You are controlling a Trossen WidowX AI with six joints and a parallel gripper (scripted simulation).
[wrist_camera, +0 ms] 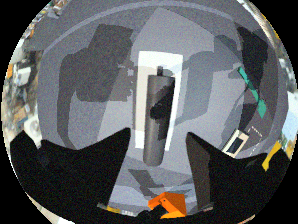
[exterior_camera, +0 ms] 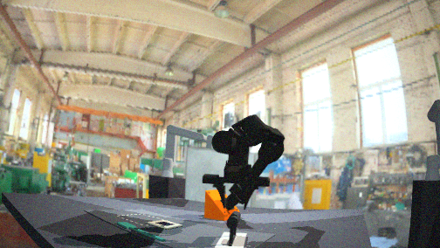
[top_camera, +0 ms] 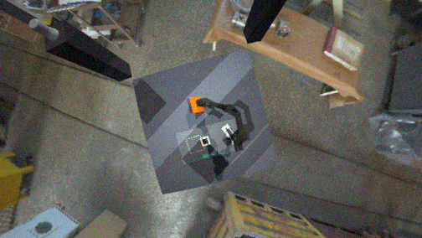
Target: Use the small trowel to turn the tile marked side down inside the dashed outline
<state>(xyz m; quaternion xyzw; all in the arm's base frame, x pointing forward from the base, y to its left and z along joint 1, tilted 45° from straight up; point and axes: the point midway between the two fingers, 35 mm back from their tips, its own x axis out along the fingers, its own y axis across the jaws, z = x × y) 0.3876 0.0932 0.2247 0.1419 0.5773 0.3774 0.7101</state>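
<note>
The trowel's thick dark handle [exterior_camera: 233, 220] [wrist_camera: 154, 142] lies above a pale rectangle [top_camera: 226, 126] [exterior_camera: 240, 237] [wrist_camera: 145, 60]; whether this is its blade or a rest is unclear. The cream tile [top_camera: 208, 142] [exterior_camera: 173, 225] [wrist_camera: 241, 138] lies flat, a dark square showing on top, beside the dashed outline [top_camera: 187, 146] [exterior_camera: 137, 215] on the mat [top_camera: 181, 136]. My gripper [exterior_camera: 237, 207] [wrist_camera: 158, 133] is open and empty. Its fingers hang above the handle, one to each side in the wrist view; they are hard to make out in the top view.
A teal strip [top_camera: 207, 156] [exterior_camera: 140, 231] [wrist_camera: 253, 91], wider at one end, lies near the tile. An orange block [top_camera: 193, 106] [exterior_camera: 214, 209] [wrist_camera: 175, 204] stands on the table [top_camera: 167, 184], with a dark jointed arm part next to it.
</note>
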